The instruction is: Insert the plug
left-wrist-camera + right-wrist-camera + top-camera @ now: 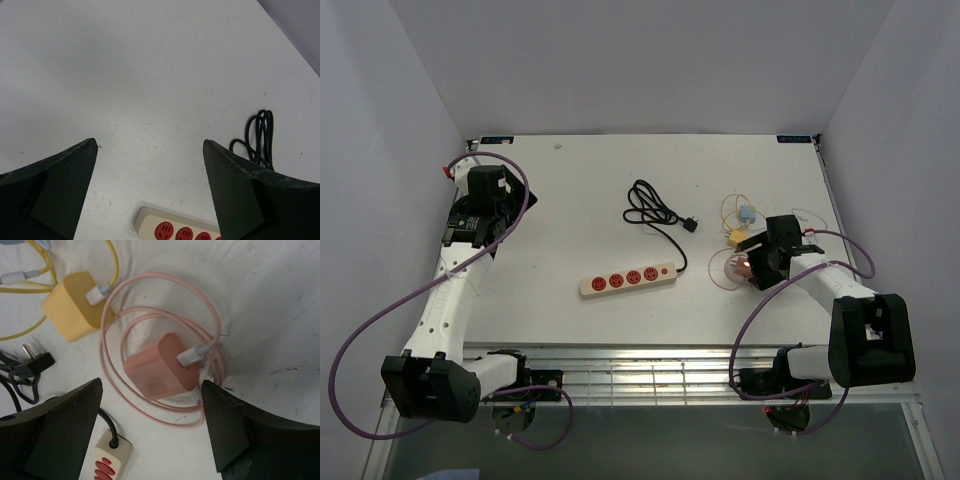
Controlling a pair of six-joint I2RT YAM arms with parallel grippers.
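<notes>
Fingers first, since they fill the bottom of both wrist views. Over by the tabletop's [570, 170] left edge, toward the far left corner, the left gripper [150, 150] hangs with its jaws spread wide and nothing between them, just bare white surface. Its wrist view catches the strip's left end poking in at the bottom. The strip [628, 279] lies flat around the middle of the tabletop, a bit toward the near edge, cream with red sockets, right end angled slightly away. A black cord [645, 205] leaves that right end, curves up and bunches into a loose coil further back. Its plug [691, 225] lies loose on the surface just right of the coil, not in any socket. Further right, toward the right edge, there's a cluster: a small blue thing [747, 213] at the back, then a yellow charger [70, 312] with a yellow cable [112, 260]. Right beside it is a pink charger [160, 367] lying inside the loops of its own pink cable [212, 320]. The right gripper [151, 385] sits over the pink charger, jaws well apart with one finger on each side. Can't tell if they're touching it, but they're not clamped on it.
</notes>
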